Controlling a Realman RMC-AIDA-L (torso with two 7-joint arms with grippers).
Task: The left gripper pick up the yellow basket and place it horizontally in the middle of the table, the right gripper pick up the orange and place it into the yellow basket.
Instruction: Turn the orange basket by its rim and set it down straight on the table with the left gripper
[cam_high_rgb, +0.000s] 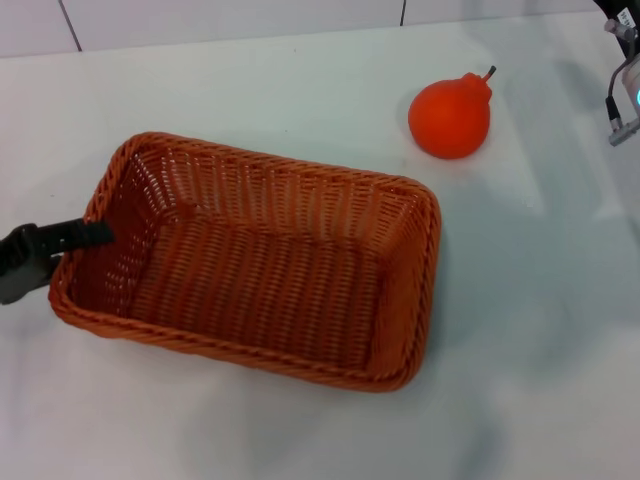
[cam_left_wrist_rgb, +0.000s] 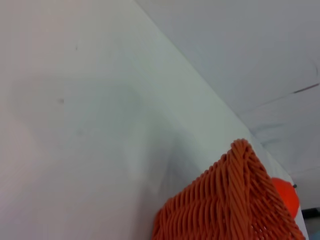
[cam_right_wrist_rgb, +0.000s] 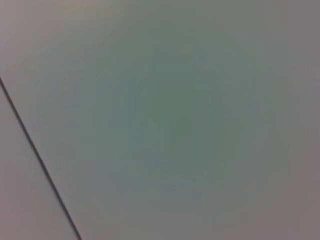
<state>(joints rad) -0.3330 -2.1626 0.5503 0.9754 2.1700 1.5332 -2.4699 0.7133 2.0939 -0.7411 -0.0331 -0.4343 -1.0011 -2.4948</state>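
The basket (cam_high_rgb: 250, 262), an orange-brown woven rectangle, lies on the white table (cam_high_rgb: 300, 80) left of the middle, its long side slightly slanted. My left gripper (cam_high_rgb: 75, 240) is at the basket's left short wall, one black finger (cam_high_rgb: 90, 234) over the rim, part open. A corner of the basket shows close in the left wrist view (cam_left_wrist_rgb: 235, 200), with the orange (cam_left_wrist_rgb: 286, 196) behind it. The orange (cam_high_rgb: 450, 115) sits on the table beyond the basket's far right corner. My right gripper (cam_high_rgb: 625, 60) shows only partly at the far right edge, apart from the orange.
The table's back edge meets a tiled wall (cam_high_rgb: 200, 15). The right wrist view shows only a plain grey surface with one dark line (cam_right_wrist_rgb: 40, 165).
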